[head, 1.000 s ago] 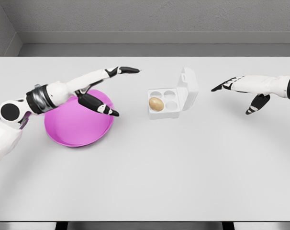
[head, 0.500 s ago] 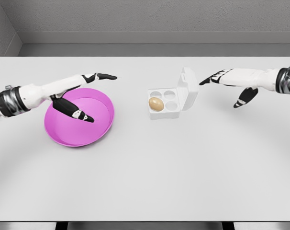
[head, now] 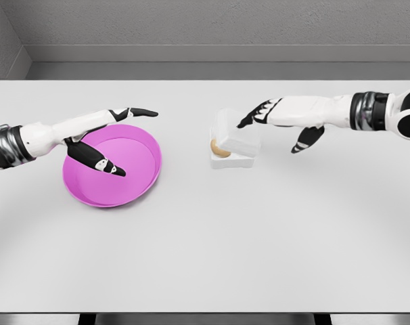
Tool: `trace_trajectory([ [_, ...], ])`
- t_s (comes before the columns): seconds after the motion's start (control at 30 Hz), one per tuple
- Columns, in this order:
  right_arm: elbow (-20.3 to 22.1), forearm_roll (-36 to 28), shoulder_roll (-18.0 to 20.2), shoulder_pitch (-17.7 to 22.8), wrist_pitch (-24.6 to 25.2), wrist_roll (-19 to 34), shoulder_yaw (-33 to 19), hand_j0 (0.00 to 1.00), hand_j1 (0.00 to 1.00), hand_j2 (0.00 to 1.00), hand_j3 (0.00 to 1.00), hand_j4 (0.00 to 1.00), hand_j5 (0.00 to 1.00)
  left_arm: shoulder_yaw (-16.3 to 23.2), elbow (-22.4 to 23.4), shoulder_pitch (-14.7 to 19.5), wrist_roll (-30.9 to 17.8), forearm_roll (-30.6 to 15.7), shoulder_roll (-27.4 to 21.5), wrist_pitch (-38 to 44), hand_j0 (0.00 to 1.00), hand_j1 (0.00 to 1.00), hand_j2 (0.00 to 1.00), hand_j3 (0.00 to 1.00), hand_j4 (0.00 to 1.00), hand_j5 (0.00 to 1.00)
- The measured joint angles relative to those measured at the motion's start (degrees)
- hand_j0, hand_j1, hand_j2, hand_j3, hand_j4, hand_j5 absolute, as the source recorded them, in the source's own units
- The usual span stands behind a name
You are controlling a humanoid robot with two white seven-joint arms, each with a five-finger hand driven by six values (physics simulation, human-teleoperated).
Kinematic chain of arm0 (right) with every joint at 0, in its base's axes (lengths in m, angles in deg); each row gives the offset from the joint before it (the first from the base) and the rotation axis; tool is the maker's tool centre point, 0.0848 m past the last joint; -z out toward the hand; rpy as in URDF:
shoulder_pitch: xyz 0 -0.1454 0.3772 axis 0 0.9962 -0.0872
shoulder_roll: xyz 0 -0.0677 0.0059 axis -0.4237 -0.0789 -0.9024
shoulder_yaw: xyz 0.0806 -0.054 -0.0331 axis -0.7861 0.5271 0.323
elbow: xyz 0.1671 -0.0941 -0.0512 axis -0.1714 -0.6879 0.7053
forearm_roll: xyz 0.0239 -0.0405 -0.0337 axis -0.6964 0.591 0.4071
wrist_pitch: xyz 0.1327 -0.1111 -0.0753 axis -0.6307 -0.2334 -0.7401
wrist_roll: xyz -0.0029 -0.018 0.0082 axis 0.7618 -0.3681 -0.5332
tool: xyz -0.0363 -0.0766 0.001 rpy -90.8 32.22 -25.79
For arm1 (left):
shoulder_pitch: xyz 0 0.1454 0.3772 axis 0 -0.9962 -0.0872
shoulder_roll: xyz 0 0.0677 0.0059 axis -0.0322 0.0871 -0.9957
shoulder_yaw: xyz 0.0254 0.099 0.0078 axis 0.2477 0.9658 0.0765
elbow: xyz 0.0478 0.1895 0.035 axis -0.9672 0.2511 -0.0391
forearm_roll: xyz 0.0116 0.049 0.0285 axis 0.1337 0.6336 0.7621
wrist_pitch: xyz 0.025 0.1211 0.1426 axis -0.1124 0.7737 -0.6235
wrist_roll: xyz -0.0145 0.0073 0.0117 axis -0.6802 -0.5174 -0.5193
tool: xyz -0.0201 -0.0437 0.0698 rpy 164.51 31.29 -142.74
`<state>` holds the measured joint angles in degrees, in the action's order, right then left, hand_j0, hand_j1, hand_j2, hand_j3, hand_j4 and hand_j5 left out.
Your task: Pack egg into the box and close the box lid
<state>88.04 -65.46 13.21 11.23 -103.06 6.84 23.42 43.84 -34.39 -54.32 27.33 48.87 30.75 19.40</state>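
My right hand [head: 276, 116], fingers spread and holding nothing, is pushing the lid [head: 237, 128] down over the egg [head: 219, 149] in the white egg box [head: 232, 161]. The box looks light and could slide (eggs crack), so I should press gently on top. The bench [head: 259, 237] is smooth, white and wide; my left hand [head: 100, 139] hangs open above the pink bowl [head: 134, 179].

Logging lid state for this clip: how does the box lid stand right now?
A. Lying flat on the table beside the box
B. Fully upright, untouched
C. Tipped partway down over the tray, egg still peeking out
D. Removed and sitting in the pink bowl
C: the lid slants down over the box with the right hand at its top, and the egg shows under its left edge.
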Motion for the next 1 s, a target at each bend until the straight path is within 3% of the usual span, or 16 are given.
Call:
trace_trajectory([
  [0.13, 0.11, 0.03, 0.32, -1.23, -0.10, 0.01, -0.81, 1.00, 1.00, 1.00, 1.00, 1.00, 1.00, 0.05, 0.10, -0.09, 0.00, 0.00, -0.02, 0.00, 1.00, 1.00, 1.00, 1.00, 1.00, 1.00],
  [0.37, -1.14, 0.08, 4.86, 1.14, -0.36, 0.01, -6.69, 1.00, 1.00, 1.00, 1.00, 1.00, 1.00, 0.04, 0.25, -0.70, 0.00, 0.08, 0.02, 0.00, 1.00, 1.00, 1.00, 1.00, 1.00, 1.00],
  [0.57, -4.09, 0.05, 5.30, 3.16, -0.38, 0.01, -7.32, 1.00, 1.00, 1.00, 1.00, 1.00, 1.00, 0.05, 0.26, -0.79, 0.00, 0.09, -0.05, 0.00, 1.00, 1.00, 1.00, 1.00, 1.00, 1.00],
  [1.0, -5.12, -0.07, 5.60, 4.48, -0.45, 0.01, -8.12, 1.00, 1.00, 1.00, 1.00, 1.00, 1.00, -0.38, 0.25, -1.05, 0.00, 0.77, -0.43, 0.00, 1.00, 1.00, 1.00, 1.00, 1.00, 1.00],
])
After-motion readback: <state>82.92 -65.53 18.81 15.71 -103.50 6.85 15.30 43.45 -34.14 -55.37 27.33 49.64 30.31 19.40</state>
